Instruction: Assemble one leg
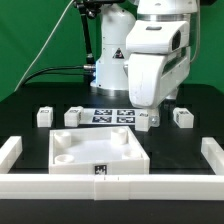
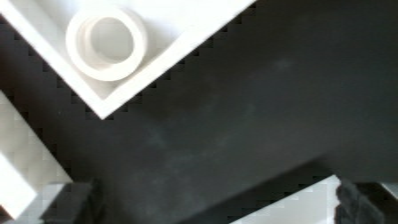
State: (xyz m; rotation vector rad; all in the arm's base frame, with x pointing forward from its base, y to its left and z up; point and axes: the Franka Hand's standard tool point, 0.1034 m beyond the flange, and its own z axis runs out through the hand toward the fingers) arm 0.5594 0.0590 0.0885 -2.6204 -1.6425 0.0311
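Note:
Several small white legs with marker tags stand in a row behind the tray: two at the exterior view's left (image 1: 45, 114) (image 1: 75, 117) and two at its right (image 1: 150, 120) (image 1: 182, 117). The large white square tray (image 1: 98, 153) lies in front of them. My gripper (image 1: 141, 106) hangs above the table to the right of the tray's near right corner, well in front of the legs. In the wrist view the gripper (image 2: 214, 206) is open and empty, its dark fingers (image 2: 64, 204) wide apart over black table. The tray's corner with a round socket (image 2: 105, 45) shows there. No leg shows in the wrist view.
The marker board (image 1: 110, 116) lies between the legs. White border rails run along the exterior view's left (image 1: 10, 152), right (image 1: 213, 155) and front (image 1: 110, 186). The arm's base and cables stand at the back.

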